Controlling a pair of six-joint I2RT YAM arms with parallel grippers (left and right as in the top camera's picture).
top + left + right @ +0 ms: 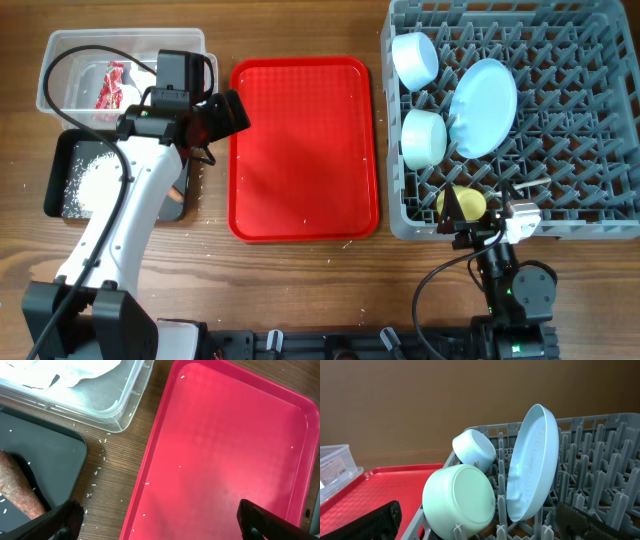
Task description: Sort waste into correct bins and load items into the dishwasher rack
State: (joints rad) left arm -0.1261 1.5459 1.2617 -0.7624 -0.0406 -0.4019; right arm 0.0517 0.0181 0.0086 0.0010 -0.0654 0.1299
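The grey dishwasher rack at the right holds two pale blue bowls, the pale blue plate on edge, and the yellow cup. The plate and bowls also show in the right wrist view. My right gripper is open and empty at the rack's front edge. My left gripper is open and empty over the red tray's left rim. The clear tub holds the wrapper and tissue. The black tray holds rice and the brown stick.
The flat red tray lies in the middle with a few rice grains on it. Loose grains lie on the wood between the black tray and the red tray. A third bowl and the spoon are not clearly seen.
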